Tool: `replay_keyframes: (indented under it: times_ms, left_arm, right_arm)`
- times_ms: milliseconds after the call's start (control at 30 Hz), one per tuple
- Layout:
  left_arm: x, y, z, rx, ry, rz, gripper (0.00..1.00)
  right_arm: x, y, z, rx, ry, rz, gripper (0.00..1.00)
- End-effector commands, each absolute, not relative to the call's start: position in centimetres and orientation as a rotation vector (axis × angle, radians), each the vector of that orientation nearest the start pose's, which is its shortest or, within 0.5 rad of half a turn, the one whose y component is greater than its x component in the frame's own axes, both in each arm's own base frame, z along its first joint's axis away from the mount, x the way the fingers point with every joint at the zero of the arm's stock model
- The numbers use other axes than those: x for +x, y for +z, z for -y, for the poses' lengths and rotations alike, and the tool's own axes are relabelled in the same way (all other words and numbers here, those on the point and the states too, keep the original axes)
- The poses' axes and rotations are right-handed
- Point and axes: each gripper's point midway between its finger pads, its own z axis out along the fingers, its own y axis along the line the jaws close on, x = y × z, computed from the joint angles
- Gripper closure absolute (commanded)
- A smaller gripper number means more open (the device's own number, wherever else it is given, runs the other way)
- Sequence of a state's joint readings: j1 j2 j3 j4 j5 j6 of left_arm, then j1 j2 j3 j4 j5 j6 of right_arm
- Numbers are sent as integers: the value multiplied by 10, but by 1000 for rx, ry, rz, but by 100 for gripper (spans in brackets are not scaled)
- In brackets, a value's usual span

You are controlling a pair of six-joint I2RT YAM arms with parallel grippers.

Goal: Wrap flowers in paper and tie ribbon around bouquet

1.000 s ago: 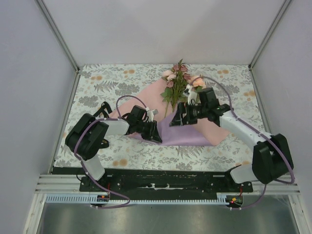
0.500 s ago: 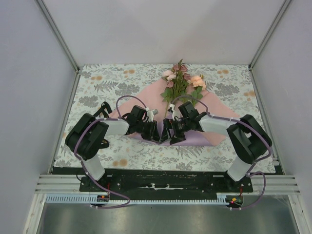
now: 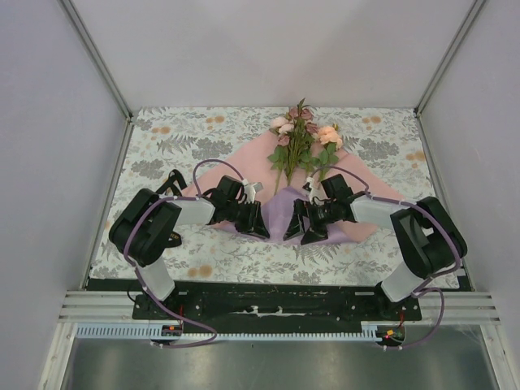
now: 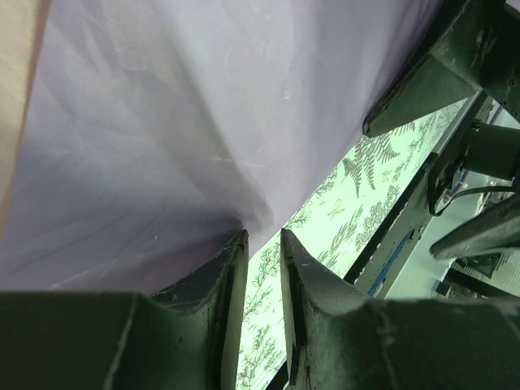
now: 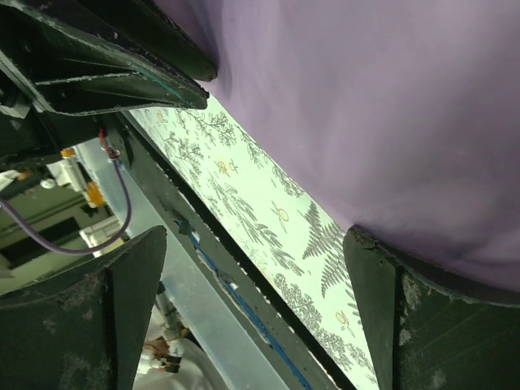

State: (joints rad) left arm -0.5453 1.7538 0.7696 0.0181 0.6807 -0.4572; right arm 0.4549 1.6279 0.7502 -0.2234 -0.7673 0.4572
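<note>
The flowers [image 3: 294,140] lie at the back of the table, stems pointing toward me over the paper [image 3: 244,166], which shows pink there. A lilac folded part of the paper [image 3: 280,213] rises between both grippers. My left gripper [image 3: 260,223] sits at its left edge. In the left wrist view the left gripper [image 4: 262,236] has only a narrow gap, with tablecloth showing through and the lilac paper [image 4: 162,122] resting against the outside of one finger. My right gripper [image 5: 254,236] stands wide open, one finger against the paper [image 5: 390,97]. The ribbon is out of view.
A floral tablecloth [image 3: 171,138] covers the table. A black base rail [image 3: 260,296] runs along the near edge just below both grippers. Grey walls and metal posts [image 3: 114,89] close in the sides and back.
My right arm has swung from beside the flower stems down to the near edge of the lilac fold, facing the left gripper. The left arm has stayed put.
</note>
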Motion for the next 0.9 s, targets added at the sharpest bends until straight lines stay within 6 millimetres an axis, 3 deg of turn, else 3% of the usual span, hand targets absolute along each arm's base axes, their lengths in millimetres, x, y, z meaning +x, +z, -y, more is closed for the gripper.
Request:
replay_keyframes:
  times_ms: [0, 633, 867]
  left_arm:
    - [215, -3, 267, 389, -1149, -2734, 68]
    - [217, -10, 257, 354, -1112, -2768, 68]
    - [217, -9, 254, 346, -1106, -2769, 68]
  right_arm:
    - [198, 33, -221, -172, 1237, -2815, 2]
    - [213, 17, -138, 317, 880, -2942, 2]
    - [218, 14, -97, 544, 580, -2965, 2]
